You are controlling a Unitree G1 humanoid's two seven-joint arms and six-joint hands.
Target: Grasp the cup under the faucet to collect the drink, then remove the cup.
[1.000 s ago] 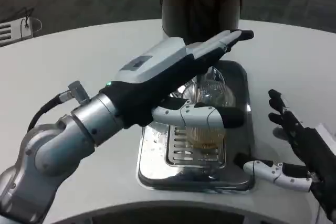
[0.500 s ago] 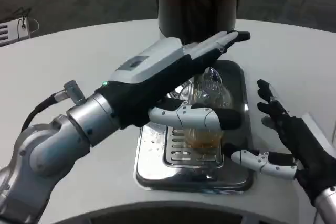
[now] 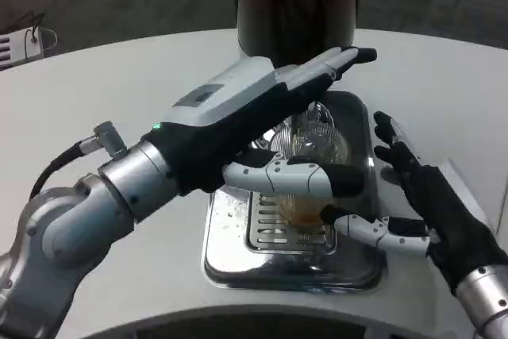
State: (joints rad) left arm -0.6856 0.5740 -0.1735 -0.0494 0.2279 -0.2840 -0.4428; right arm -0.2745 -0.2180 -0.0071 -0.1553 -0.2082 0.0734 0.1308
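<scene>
Silver forearms, black cable, white-and-black left hand (image 3: 270,129).

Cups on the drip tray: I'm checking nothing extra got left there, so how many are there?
1. The ribbed clear cup stands on the drip tray, under the left hand, with amber drink in its bottom. That hand and forearm could hide another behind them.

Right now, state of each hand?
Left hand: over the ribbed glass cup, thumb across its front; a closed grip cannot be told.
Right hand: open, fingers spread beside the cup, holding nothing.
</scene>
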